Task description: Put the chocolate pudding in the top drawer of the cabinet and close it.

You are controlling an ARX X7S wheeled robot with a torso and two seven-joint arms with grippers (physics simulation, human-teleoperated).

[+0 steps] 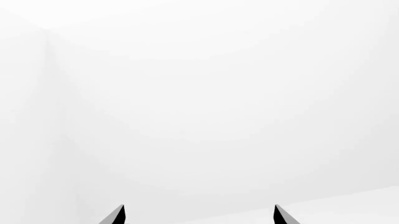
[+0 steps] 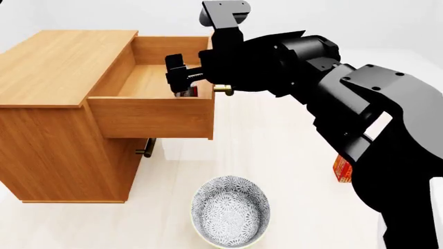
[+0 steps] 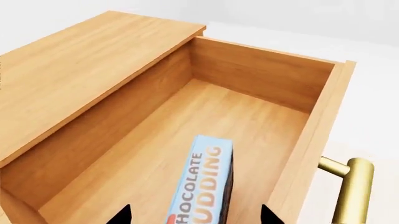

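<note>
right gripper [image 2: 181, 83]: over open top drawer [image 2: 152, 116], fingers spread, holding nothing | chocolate pudding [image 3: 203, 186]: on edge inside drawer, near front | left gripper [image 1: 198, 215]: fingers apart, empty

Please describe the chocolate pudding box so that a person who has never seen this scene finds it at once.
Find the wooden cabinet; its top drawer is pulled open. Inside it, between the right gripper's fingertips, is the chocolate pudding, a slim box standing on edge. Its light blue edge reads "CHOCOLATE PUDDING", unlike the orange-red box on the floor.
</note>
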